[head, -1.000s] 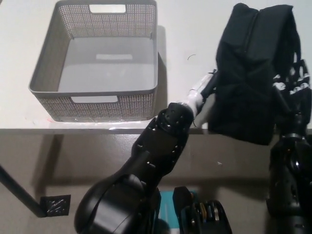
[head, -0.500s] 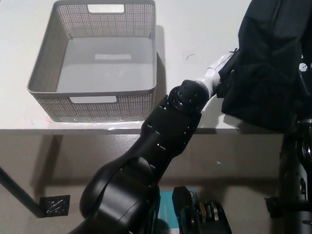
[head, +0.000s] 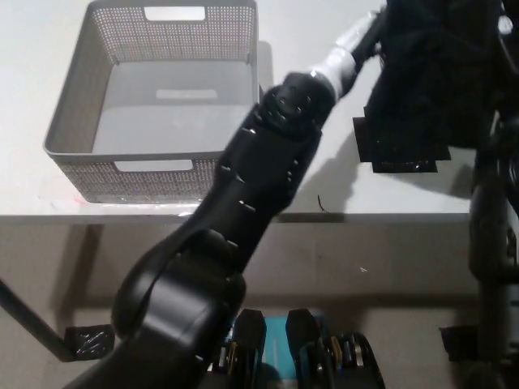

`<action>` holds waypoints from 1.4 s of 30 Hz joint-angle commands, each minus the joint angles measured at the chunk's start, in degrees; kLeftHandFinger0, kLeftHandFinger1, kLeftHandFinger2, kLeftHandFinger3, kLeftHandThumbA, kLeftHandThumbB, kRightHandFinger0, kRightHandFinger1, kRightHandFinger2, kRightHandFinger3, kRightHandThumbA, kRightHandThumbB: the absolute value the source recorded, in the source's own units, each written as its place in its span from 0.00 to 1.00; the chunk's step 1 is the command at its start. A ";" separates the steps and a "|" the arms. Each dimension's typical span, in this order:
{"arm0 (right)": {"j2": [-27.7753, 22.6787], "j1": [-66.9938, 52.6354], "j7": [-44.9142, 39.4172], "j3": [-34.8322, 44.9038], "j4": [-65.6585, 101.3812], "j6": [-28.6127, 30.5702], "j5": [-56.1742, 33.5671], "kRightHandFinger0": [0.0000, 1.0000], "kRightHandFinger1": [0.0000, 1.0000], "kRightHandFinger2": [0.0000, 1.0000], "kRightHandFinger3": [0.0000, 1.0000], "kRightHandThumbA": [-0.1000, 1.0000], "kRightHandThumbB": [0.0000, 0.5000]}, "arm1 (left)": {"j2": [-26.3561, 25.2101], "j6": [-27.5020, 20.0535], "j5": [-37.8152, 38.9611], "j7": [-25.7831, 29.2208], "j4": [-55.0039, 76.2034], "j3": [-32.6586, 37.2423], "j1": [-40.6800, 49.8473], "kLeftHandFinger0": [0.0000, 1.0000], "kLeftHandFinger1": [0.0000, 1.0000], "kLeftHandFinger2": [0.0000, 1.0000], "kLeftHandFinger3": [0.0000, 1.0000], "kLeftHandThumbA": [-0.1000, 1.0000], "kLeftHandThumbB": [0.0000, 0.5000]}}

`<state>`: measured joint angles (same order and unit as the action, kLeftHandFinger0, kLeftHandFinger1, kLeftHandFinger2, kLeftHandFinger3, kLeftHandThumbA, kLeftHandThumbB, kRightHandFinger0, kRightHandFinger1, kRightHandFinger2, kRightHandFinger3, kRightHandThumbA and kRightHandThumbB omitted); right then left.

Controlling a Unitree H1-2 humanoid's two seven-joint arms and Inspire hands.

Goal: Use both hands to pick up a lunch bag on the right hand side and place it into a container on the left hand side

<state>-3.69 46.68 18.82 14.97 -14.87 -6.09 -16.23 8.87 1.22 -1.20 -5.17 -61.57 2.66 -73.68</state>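
Black lunch bag (head: 422,73) hangs lifted, squeezed between left robot hand (head: 357,36) and right robot hand (head: 507,32).

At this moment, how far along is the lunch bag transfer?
Pick-up looks done: the black lunch bag hangs above the white table, pressed between both arms. The left hand is at its side; the right hand is hidden. Still left: carrying it over and lowering it into the empty gray basket.

basket (head: 162,154) sits upper left on the table (head: 324,174), bag (head: 430,73) up in the upper right corner
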 commanded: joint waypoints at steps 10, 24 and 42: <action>4.51 27.20 -9.66 -8.31 -16.35 1.02 0.04 1.00 1.00 1.00 1.00 1.00 0.09 | -7.17 7.77 3.10 -2.55 18.25 -3.07 -9.39 1.00 1.00 1.00 1.00 1.00 0.67; 14.11 46.16 -12.45 -12.07 -47.29 9.95 3.56 1.00 1.00 1.00 1.00 1.00 0.24 | -20.88 15.93 4.90 -0.99 33.74 -10.82 -2.00 1.00 1.00 1.00 1.00 1.00 0.66; 22.78 50.31 -16.61 -16.88 -61.64 12.95 7.37 1.00 1.00 1.00 1.00 1.00 0.23 | -25.65 23.35 11.17 -0.59 49.88 -21.49 14.27 1.00 1.00 1.00 1.00 1.00 0.68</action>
<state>13.81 86.90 10.93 1.08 -75.54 -0.40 -12.39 -15.30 21.94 3.88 -4.98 -18.28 -16.54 -57.36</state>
